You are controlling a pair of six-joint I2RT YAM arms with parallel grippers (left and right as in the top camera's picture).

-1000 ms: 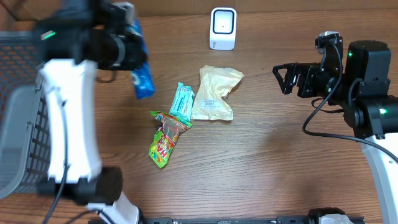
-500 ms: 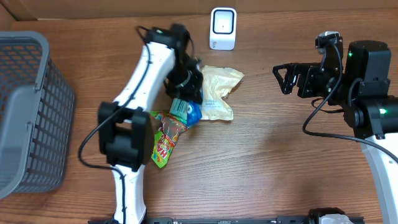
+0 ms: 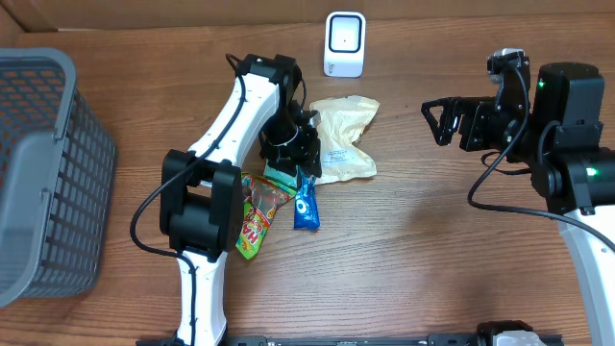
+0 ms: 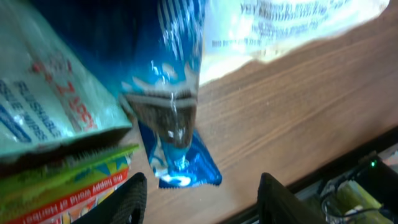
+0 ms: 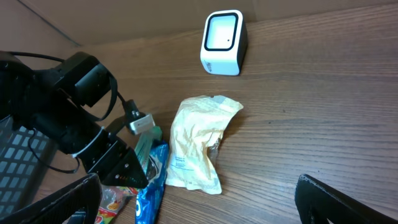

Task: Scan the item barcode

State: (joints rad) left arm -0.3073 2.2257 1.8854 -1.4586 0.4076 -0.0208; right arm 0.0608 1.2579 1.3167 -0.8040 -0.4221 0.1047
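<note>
The blue snack packet [image 3: 306, 202] lies flat on the wooden table, just below my left gripper [image 3: 292, 152]. In the left wrist view the packet [image 4: 179, 163] rests on the wood ahead of my left gripper [image 4: 202, 202], whose jaws stand apart with nothing between them. The white barcode scanner [image 3: 345, 43] stands at the back edge, also clear in the right wrist view [image 5: 224, 40]. My right gripper [image 3: 437, 121] hovers open at the right, well away from the packets.
A beige pouch [image 3: 342, 146], a teal packet [image 3: 280, 176] and a green-and-red candy bag [image 3: 252, 217] lie bunched around the blue packet. A grey mesh basket [image 3: 43, 173] fills the left edge.
My left arm came down from high near the camera, carrying the blue packet to the pile. Its jaws have opened and the packet now lies on the table. The beige pouch shifted slightly.
</note>
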